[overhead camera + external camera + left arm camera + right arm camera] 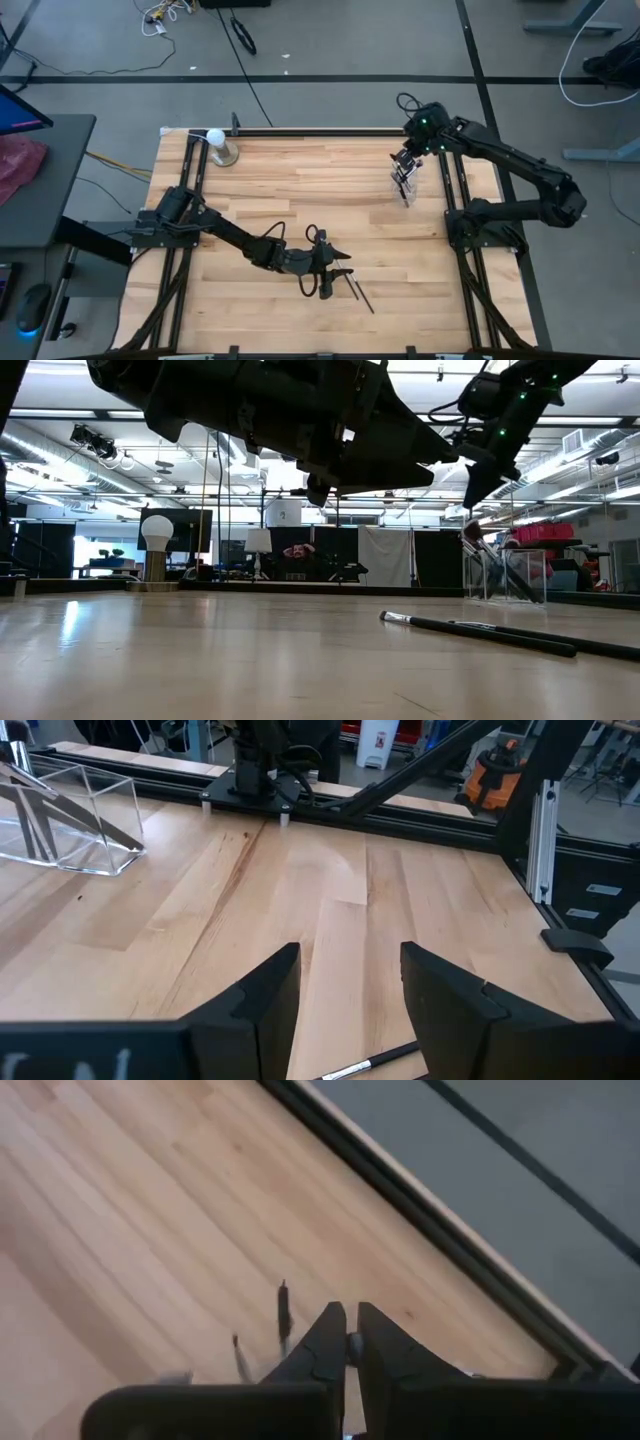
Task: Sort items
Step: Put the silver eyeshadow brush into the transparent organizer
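- High view: both arms are seen from overhead above the wooden table (300, 200). Near the front edge, the left gripper (330, 275) is held low with its fingers apart, just beside two dark makeup brushes (358, 291) lying loose on the wood, apparently lined up for a pick. Toward the far right, the right gripper (405, 170) is poised over a clear box (404, 188), where sorted brushes appear to be gathered. A white ball on a metallic base (218, 145) is left at the far left corner.
- Low view: the two brushes (480, 632) are shown flat on the table, one pale ferrule pointing left, under the left arm's dark bulk. Behind them the clear box (505, 578) is seen holding several brushes leaned at a slant.
- Left wrist view: spread fingers (270, 995) are framed over bare wood, one brush (365, 1063) crossing just beneath them, not yet gripped.
- Right wrist view: the right gripper (350, 1342) is shown pressed together, a brush between its fingers; dark brush tips (284, 1310) are visible below it.
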Controlling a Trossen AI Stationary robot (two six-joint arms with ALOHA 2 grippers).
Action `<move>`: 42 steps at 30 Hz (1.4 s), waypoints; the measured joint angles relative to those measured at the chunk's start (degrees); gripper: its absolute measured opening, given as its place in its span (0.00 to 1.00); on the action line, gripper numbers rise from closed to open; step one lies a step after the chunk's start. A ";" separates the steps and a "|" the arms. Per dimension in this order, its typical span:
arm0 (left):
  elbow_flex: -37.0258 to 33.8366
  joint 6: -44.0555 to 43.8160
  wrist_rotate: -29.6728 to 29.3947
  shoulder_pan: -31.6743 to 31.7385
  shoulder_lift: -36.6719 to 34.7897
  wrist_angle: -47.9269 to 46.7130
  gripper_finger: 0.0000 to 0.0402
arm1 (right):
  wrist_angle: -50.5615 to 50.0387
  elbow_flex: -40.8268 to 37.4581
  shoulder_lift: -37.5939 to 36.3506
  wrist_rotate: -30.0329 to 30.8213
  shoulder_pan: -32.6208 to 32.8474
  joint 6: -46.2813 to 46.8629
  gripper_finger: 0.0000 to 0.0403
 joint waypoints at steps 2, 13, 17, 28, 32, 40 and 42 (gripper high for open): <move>0.00 -0.01 -0.01 0.00 0.00 0.00 0.44 | -0.60 0.00 0.17 -0.18 -0.15 0.50 0.02; 0.00 -0.03 -0.02 0.00 0.00 0.00 0.44 | 1.61 -4.89 0.46 -9.58 -5.91 3.26 0.05; 0.00 -0.03 -0.02 0.00 0.00 0.00 0.44 | 1.79 -6.33 0.46 -9.58 -8.22 3.26 0.06; 0.00 -0.31 -0.02 0.00 0.00 0.00 0.44 | 4.47 -6.45 -0.39 -8.42 -11.92 1.25 0.39; 0.00 -0.40 -0.02 0.00 0.00 0.00 0.44 | 4.06 -5.56 -2.45 -5.49 -12.17 0.23 0.53; 0.00 -0.40 -0.02 0.00 0.00 0.00 0.44 | 4.06 -2.21 -11.36 2.01 -10.88 -0.34 0.61; 0.00 -0.40 -0.02 0.00 0.00 0.00 0.44 | 4.06 -1.92 -13.98 2.13 -9.28 -0.69 0.61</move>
